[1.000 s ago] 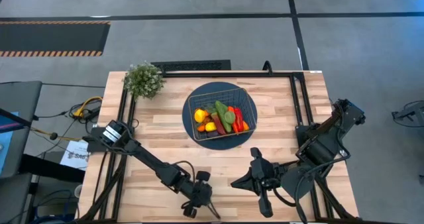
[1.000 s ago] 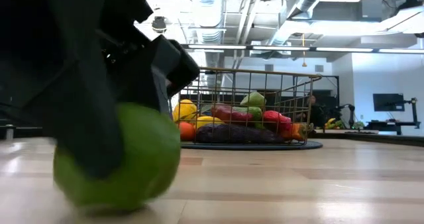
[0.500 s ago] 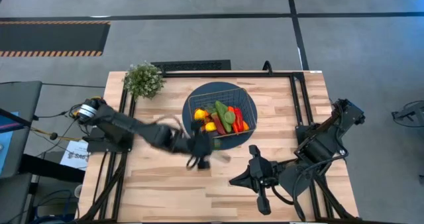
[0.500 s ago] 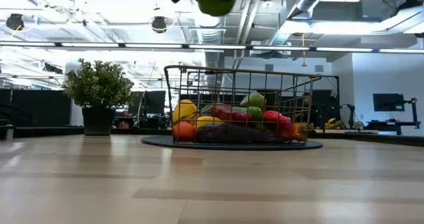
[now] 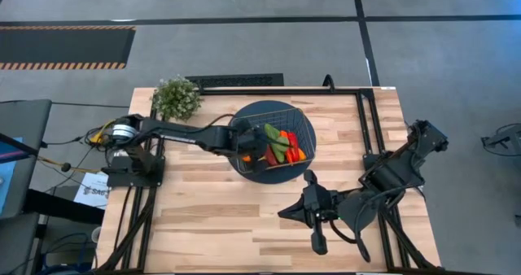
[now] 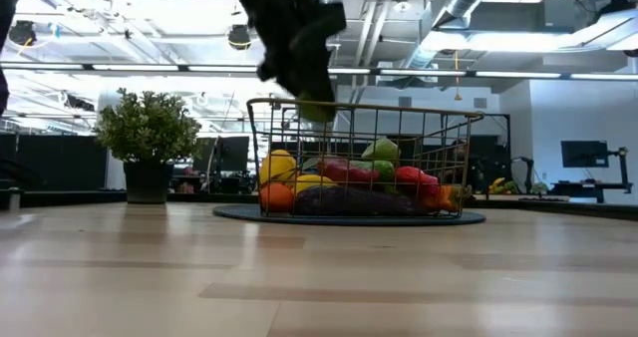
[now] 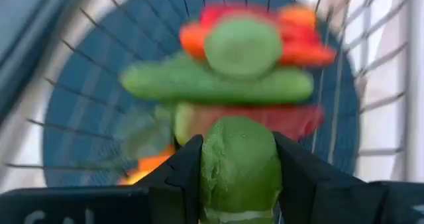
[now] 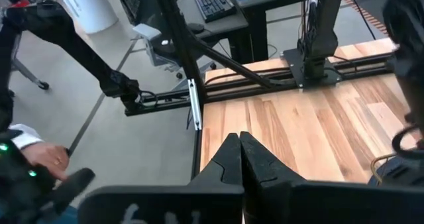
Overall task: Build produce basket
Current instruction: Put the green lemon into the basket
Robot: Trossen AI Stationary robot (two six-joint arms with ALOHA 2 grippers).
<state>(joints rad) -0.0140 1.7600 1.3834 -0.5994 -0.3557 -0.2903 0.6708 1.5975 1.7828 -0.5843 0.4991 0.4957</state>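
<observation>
The wire basket (image 5: 303,117) stands on a dark blue disc (image 5: 244,168) at the table's far middle. It holds produce: a green cucumber (image 5: 275,138), red peppers (image 5: 291,145), a yellow lemon (image 6: 279,164) and an eggplant (image 6: 344,201). My left gripper (image 5: 247,142) hangs over the basket's left part, shut on a green lime (image 7: 238,163), which shows at rim height in the low view (image 6: 317,109). My right gripper (image 5: 281,214) waits shut above the table's near right part, with nothing in it (image 8: 240,148). My left gripper pinches the lime between its two fingers (image 7: 182,168), one on each of its opposite sides (image 7: 211,159). The fingers slant down from the table's left. The lime is lifted clear, above the produce in the basket.
A potted plant (image 5: 177,98) stands at the far left corner. Black frame rails (image 5: 362,120) run along both sides of the table. The near half of the table (image 5: 220,226) is bare wood. A person's hand (image 8: 43,154) shows beyond the table in the right wrist view.
My left gripper has risen from the table's near edge with the lime and swung toward the far side. It now hangs over the basket's left part and has tipped more downward. The lime has gone from the tabletop to above the basket.
</observation>
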